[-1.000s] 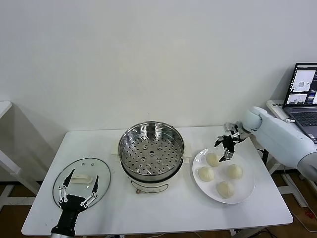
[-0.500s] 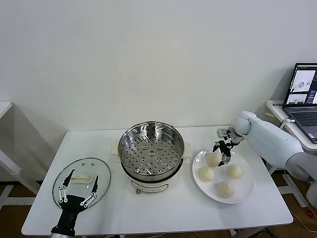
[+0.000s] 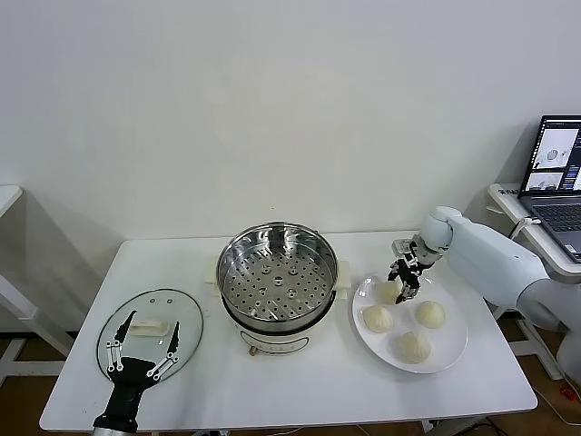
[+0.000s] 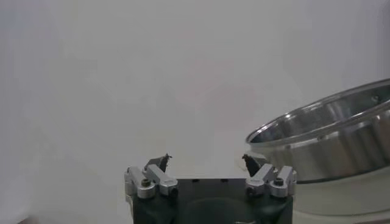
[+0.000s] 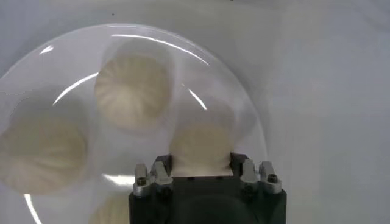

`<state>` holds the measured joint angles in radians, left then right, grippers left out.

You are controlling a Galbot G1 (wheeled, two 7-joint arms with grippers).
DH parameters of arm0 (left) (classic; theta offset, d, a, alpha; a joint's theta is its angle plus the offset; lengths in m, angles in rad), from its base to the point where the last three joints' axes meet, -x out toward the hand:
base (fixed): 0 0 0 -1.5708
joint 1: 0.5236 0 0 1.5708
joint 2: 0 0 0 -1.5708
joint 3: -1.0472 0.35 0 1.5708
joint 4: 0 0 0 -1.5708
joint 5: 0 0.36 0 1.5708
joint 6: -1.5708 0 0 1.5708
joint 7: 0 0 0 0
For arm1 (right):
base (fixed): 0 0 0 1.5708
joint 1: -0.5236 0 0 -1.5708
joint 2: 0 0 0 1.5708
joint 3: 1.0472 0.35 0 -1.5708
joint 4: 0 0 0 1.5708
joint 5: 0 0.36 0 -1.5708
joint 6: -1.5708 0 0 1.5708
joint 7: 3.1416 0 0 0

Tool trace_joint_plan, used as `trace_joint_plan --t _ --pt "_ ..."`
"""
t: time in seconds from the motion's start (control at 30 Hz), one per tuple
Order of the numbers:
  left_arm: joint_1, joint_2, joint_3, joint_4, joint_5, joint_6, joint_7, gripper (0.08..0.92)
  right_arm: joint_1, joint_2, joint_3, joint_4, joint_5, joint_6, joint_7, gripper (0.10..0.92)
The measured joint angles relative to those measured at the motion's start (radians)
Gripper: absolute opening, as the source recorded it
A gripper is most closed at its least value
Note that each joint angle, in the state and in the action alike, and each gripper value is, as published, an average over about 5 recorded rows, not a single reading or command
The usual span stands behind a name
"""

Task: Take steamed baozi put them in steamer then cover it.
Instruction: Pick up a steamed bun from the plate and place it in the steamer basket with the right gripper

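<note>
Four steamed baozi [image 3: 406,318] on one plate [image 3: 454,352], one in right gripper [image 3: 402,282] jaws

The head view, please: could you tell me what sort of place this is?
Probably a lab or office set up as a test kitchen: a plain white table against a bare wall, holding only a steamer, a glass lid and a plate of staged buns, with an open laptop on a side desk.

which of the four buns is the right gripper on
The baozi at the plate's back-left, nearest the steamer. The right gripper is closed around it; the other three sit untouched.
</note>
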<state>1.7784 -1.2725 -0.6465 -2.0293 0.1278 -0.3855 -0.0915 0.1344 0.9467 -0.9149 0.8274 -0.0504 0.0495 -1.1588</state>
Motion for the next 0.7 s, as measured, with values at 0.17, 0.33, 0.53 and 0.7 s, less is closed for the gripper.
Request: trace_joint_plan --t 0.17,0.33,0.53,0.7 --pt "-0.001 0.003 0.003 -0.007 0.000 0.001 -0.001 0.823 0.085 -0.007 -0.024 0.077 -0.001 0.060 -0.015 0.654" --pt "-0.002 0.009 0.007 -0.013 0.000 0.000 -0.003 0.823 0.204 0.017 -0.053 0.150 -0.005 0.170 -0.024 0.658" --pt "-0.001 0.011 0.013 -0.023 0.000 -0.004 -0.003 0.823 0.334 0.098 -0.074 0.201 -0.027 0.325 -0.027 0.654" --pt "0.002 0.009 0.014 -0.028 0.000 -0.010 -0.004 0.823 0.383 0.190 -0.082 0.219 -0.068 0.451 -0.025 0.653"
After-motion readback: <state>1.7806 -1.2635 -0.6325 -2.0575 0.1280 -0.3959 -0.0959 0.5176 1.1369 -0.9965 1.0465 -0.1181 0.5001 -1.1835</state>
